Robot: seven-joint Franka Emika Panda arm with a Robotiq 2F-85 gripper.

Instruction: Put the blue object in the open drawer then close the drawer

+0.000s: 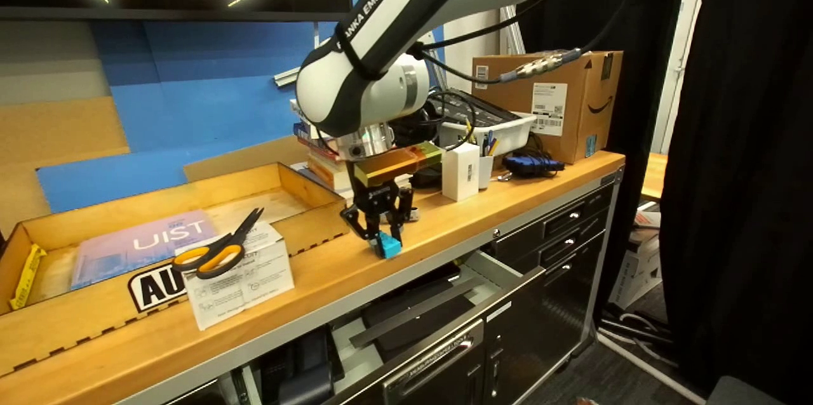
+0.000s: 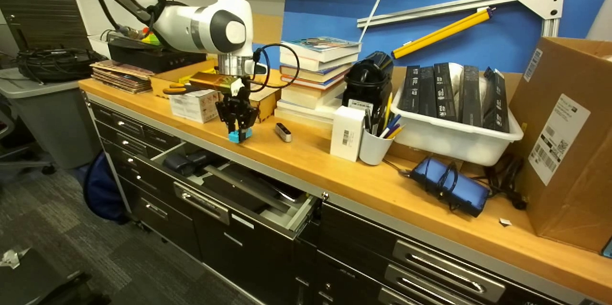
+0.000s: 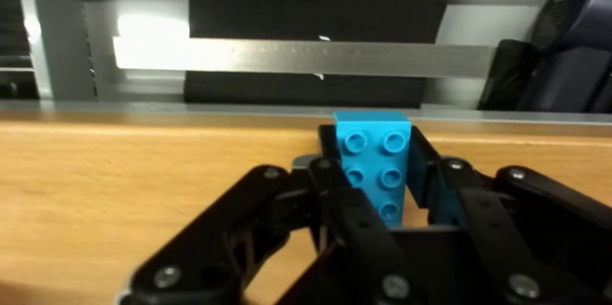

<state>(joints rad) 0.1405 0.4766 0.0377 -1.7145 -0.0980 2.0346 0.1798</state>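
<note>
Gripper [image 3: 374, 153] pinches the blue brick [image 3: 375, 164] in its jaws over the worktop [image 2: 301, 161], near the open drawer [image 2: 267, 231]. Carrying seems the present step; next, it should go outward, then lower inside.

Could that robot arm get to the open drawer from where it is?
Most likely yes. Its gripper, holding the blue toy brick, is near the front edge of the wooden worktop; the open drawer juts out just beyond and below, and nothing visible blocks it.

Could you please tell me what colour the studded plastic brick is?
The studded plastic brick is bright sky blue, clearest in the wrist view.
</note>
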